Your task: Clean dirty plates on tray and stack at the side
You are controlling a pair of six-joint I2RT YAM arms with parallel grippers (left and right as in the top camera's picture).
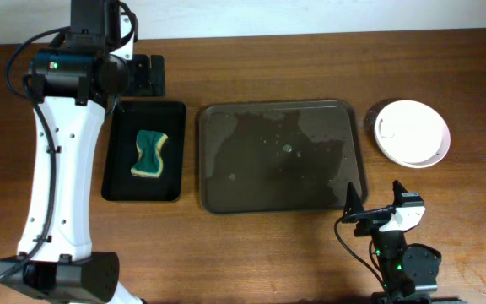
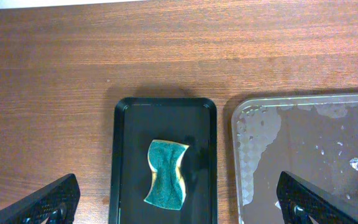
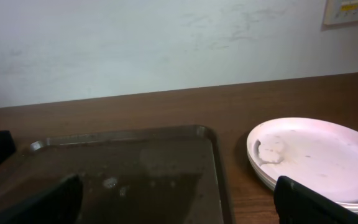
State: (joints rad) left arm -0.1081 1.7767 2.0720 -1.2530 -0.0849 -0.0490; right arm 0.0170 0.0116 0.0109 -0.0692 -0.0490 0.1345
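Probably light and stiff, the plates (image 1: 412,133) look like smooth white plastic, likely slippery when wet, so the exposed rim seems the best place to pinch. They sit stacked on the worktop (image 1: 251,253) just right of the tray (image 1: 260,177); the top one shows a pale smear. The tray holds only water film and droplets. Left of it, a sponge (image 1: 148,154) lies in a black dish (image 1: 112,160). Both end effectors are released, fingers spread wide: the left end effector (image 2: 178,180) above the sponge, the right end effector (image 3: 178,186) off the tray's near right corner.

Overhead looks straight down; left wrist looks down from high; right wrist, low, faces across; all share the wet tray (image 1: 281,160).
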